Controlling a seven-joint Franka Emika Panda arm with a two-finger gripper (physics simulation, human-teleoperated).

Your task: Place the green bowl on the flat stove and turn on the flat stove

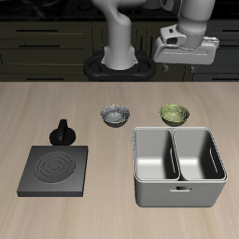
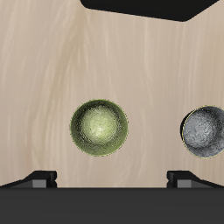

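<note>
The green bowl [image 1: 174, 114] stands upright on the table, just behind the metal basin. In the wrist view it [image 2: 99, 129] shows from above with its mottled inside. The flat stove [image 1: 56, 170] lies near the table's front edge, far from the bowl, with its black knob [image 1: 61, 133] at its back edge. My gripper [image 1: 187, 62] hangs high above the table, over the green bowl and a little farther back. Its fingertips [image 2: 39, 178] stand wide apart, open and empty, touching nothing.
A grey-white patterned bowl [image 1: 116, 115] stands beside the green bowl, also in the wrist view [image 2: 205, 132]. A grey two-compartment metal basin [image 1: 177, 192] sits between the green bowl and the table's front edge. The robot's base [image 1: 119, 65] is at the back.
</note>
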